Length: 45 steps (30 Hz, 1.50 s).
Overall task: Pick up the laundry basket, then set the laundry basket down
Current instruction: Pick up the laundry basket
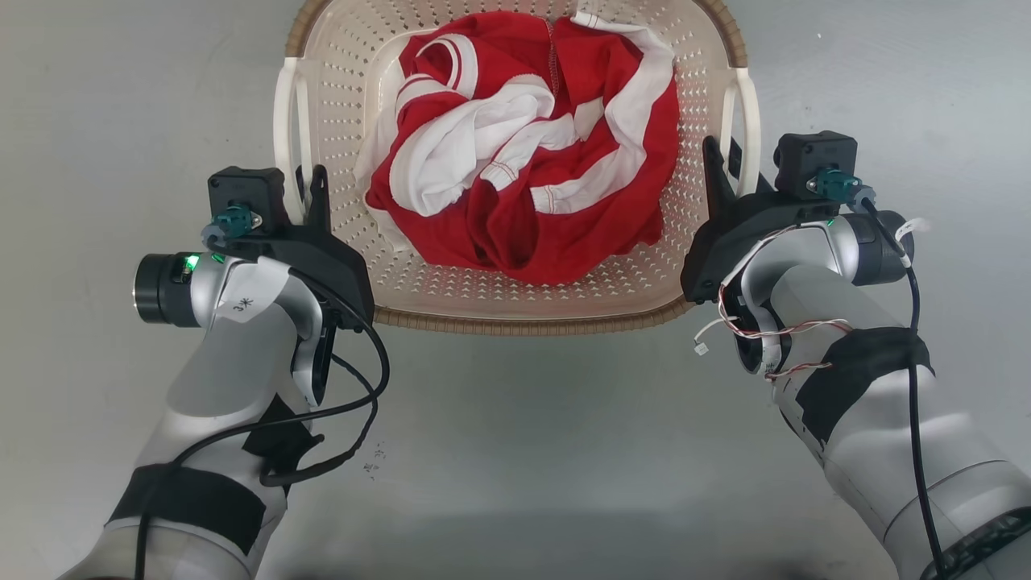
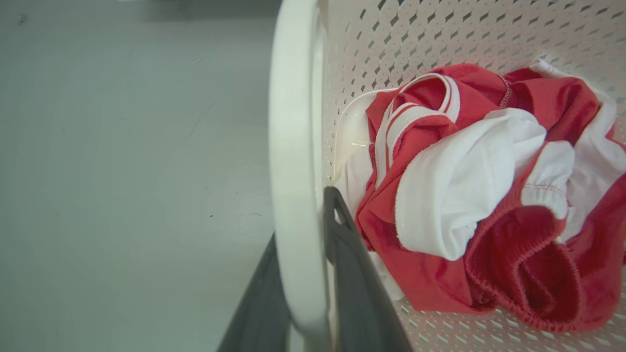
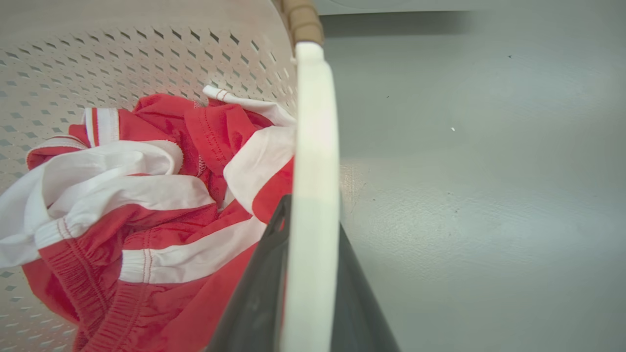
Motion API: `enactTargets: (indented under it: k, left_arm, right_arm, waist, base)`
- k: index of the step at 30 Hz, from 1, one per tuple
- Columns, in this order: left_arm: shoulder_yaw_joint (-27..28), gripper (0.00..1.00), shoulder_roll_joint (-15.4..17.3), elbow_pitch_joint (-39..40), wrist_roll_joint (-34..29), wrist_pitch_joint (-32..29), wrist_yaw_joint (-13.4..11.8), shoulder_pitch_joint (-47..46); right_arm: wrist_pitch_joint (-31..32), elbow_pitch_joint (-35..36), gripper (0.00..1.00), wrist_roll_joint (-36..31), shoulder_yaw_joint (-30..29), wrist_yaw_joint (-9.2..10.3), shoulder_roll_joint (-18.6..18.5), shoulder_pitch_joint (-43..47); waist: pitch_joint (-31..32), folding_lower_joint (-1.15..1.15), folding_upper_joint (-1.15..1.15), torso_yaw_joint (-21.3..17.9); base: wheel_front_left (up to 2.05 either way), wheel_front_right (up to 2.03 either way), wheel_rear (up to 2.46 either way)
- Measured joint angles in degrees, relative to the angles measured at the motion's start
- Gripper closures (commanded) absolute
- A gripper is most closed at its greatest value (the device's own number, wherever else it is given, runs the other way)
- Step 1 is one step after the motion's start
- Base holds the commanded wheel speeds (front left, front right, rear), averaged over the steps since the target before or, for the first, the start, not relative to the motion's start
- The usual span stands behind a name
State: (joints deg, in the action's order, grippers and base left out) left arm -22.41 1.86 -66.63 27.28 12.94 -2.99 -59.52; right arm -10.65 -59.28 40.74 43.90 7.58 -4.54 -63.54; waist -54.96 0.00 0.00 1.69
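Since both grippers look clamped on, I'd say the step in hand is the lift itself. Plain grey floor (image 1: pixel 515 451) all round, and the laundry basket (image 1: pixel 515 302) sits square between the two arms. I honestly can't tell whether it's off the floor yet.

Inside the basket there's a crumpled red-and-white garment (image 1: pixel 523 161), bunched around the middle. It looks soft and light, so I doubt it'll throw the balance much.

On the basket's left side the left handle (image 1: pixel 283 121) runs between the two fingers of the left gripper (image 1: pixel 308 193). On the basket's right side the right handle (image 1: pixel 749 113) does the same in the right gripper (image 1: pixel 725 173). In the wrist views each handle is a slim white bar with a dark finger (image 2: pixel 352 274) snug on either side, so it's a narrow pinch, holding the handle toward the basket's near end.

My advice: raise both arms together at the same rate so the basket stays level, and don't pull the arms apart or push them inward. Go slow too, because that smooth plastic could slide along the fingers.
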Motion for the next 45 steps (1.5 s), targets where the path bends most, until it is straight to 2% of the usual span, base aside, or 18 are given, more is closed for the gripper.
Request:
enactTargets:
  k: [2,24,45]
  left_arm:
    - [-0.8,1.0,0.0,-0.1,0.5,-0.1,0.0,0.1]
    - [-6.4,1.0,0.0,-0.1,5.2,-1.3,-0.5,5.4]
    - [-13.0,1.0,0.0,0.4,11.2,-3.9,-0.6,17.9]
  right_arm:
    - [0.0,-0.3,1.0,0.8,0.6,0.03,-0.1,0.0]
    - [0.3,-2.3,1.0,5.8,5.2,0.07,-0.1,4.5]
    - [2.3,-3.6,1.0,11.1,9.6,0.05,0.5,18.1]
  waist:
    - [0.5,0.0,0.01,-0.1]
    - [8.3,0.01,0.0,-0.4]
    - [21.7,0.0,0.0,0.7]
  base:
    - [0.0,0.0,0.0]
    - [0.0,0.0,0.0]
    - [0.0,0.0,0.0]
